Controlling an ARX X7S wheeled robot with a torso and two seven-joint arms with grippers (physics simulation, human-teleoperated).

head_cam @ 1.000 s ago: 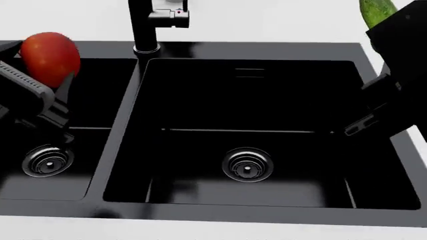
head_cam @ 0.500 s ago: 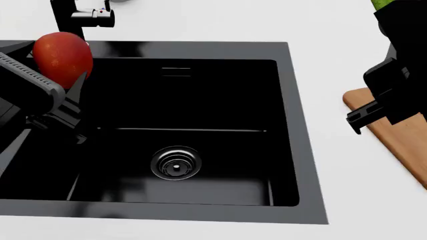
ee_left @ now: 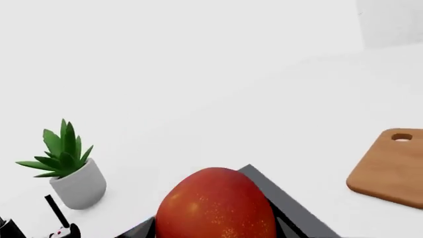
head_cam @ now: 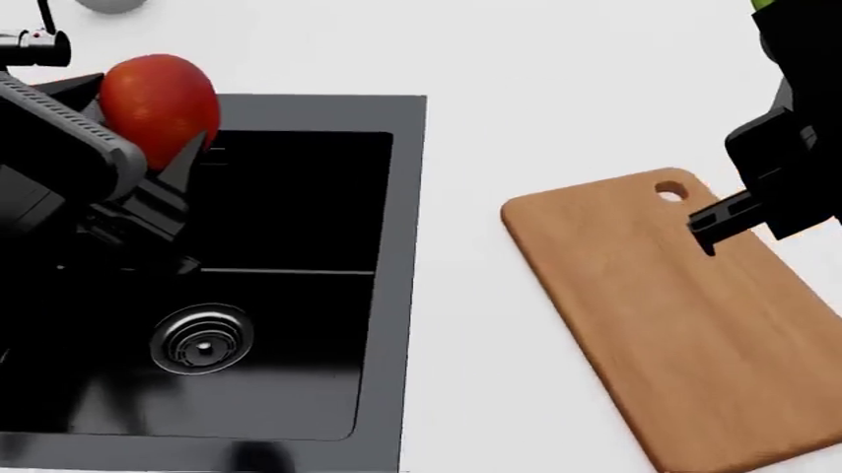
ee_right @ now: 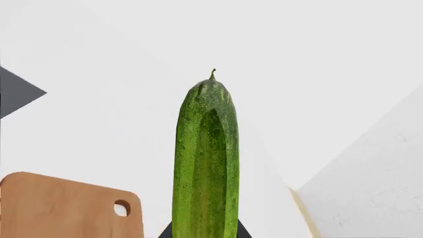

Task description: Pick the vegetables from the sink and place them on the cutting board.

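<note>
In the head view the round red tomato (head_cam: 161, 99) is held above the black sink's (head_cam: 394, 246) back rim by my left gripper (head_cam: 158, 148), which is shut on it. The left wrist view shows the tomato (ee_left: 215, 208) between the dark fingers (ee_left: 268, 201). My right gripper (ee_right: 202, 234) is shut on the bumpy green cucumber (ee_right: 206, 158), which stands upright out of it. Its black body (head_cam: 790, 118) hangs over the far right end of the light wooden cutting board (head_cam: 658, 315), near the small hole (head_cam: 672, 191). The board lies bare on the white counter.
One sink basin with a round steel drain (head_cam: 200, 345) shows at the left, with part of the black faucet (head_cam: 34, 44) behind it. A small potted plant (ee_left: 73, 173) stands on the counter beyond the faucet. White counter (head_cam: 460, 296) separates the sink from the board.
The head view has swung right: the sink slid to the left and the cutting board came fully into view under the right arm. Both grippers still hold their vegetables.
</note>
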